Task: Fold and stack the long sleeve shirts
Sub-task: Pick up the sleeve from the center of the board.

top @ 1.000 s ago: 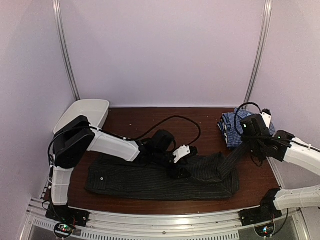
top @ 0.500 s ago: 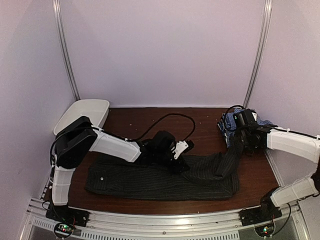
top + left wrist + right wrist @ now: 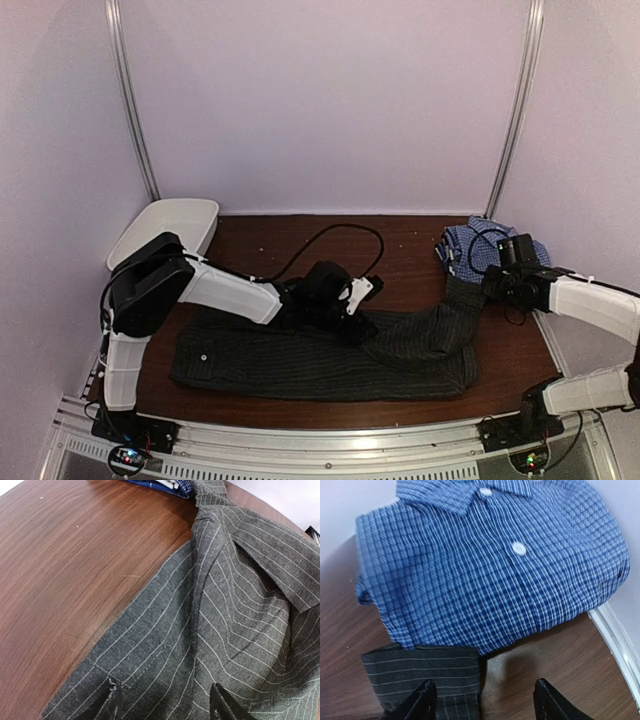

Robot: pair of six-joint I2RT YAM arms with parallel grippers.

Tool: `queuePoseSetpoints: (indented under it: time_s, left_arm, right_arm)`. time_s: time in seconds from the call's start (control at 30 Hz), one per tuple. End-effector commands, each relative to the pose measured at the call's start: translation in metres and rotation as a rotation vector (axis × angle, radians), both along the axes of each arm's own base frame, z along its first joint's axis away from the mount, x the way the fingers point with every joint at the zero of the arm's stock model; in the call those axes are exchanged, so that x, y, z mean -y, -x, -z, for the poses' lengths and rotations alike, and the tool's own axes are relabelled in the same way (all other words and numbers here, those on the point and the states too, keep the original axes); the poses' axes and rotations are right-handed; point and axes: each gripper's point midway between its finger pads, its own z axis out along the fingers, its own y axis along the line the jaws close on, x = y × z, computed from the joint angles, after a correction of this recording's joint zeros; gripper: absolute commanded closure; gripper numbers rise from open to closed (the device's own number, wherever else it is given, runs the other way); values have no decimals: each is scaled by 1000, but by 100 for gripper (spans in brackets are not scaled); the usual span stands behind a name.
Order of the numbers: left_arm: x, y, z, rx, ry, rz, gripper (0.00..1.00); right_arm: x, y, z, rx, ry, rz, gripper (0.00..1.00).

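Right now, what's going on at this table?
Shirt folding is under way. The black pinstriped shirt lies spread along the near side of the table, one sleeve stretched toward the folded blue-and-white check shirt in the far right corner. The left gripper is open over the pinstriped shirt's middle; the right gripper is open above the sleeve cuff. Neither holds anything.

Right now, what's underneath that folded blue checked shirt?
The blue checked shirt lies on the brown table. The black pinstriped shirt's cuff meets its near edge; whether the cuff slips underneath, or anything else lies there, the folded cloth hides.
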Motion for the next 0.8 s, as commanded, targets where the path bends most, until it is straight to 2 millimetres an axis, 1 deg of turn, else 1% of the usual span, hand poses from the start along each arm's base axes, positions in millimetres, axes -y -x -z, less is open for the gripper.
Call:
queuePoseSetpoints:
  time_s: [0.0,0.13,0.27,0.33,0.37,0.47,0.63,0.77]
  left_arm:
    - [5,-9,-35,58,57,-6,36]
    - [4,-6,-47,78,72,11,30]
    - [1,-5,-59,103,87,11,27]
    - [-1,-7,-64,115,86,4,26]
    - [-2,-7,-66,120,86,3,26]
    - [-2,-6,-68,127,87,7,26]
    - [-3,-7,-68,129,78,6,26]
    - [-4,-7,-69,131,76,8,26]
  right_arm:
    - [-11,-4,27,-3,-150,-85,33]
    - [-6,-8,46,-26,-203,-83,32]
    - [-13,-12,62,-32,-298,-122,32]
    - [-16,-17,65,-19,-327,-137,33]
    - [-19,-18,70,-29,-342,-146,33]
    - [-22,-23,77,-22,-375,-164,34]
    - [-33,-27,83,12,-408,-231,36]
    - [-45,-26,81,54,-446,-298,41]
